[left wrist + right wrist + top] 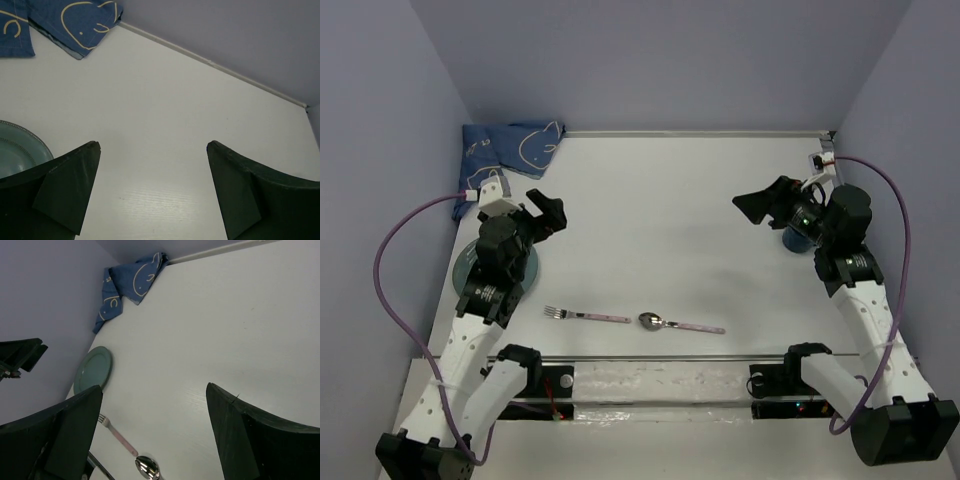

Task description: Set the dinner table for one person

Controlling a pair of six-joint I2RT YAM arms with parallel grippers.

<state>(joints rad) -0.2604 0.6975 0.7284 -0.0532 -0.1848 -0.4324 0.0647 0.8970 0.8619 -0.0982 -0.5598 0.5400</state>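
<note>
The white dinner table (660, 190) holds a pale green plate (532, 270) at the left, partly under my left arm. A pink-handled fork (586, 316) and a pink-handled spoon (680, 324) lie in a row near the front edge. My left gripper (548, 213) is open and empty, above the table just right of the plate (17, 150). My right gripper (760, 205) is open and empty, raised over the right side. In the right wrist view the plate (92, 369), fork (117, 435) and spoon (147, 467) lie far below the gripper (154, 387).
A dark blue cloth (510, 148) with white line drawings lies crumpled in the back left corner; it also shows in the left wrist view (75, 20) and the right wrist view (127, 285). A dark blue round object (798, 240) sits partly hidden under my right arm. Lilac walls close in the table.
</note>
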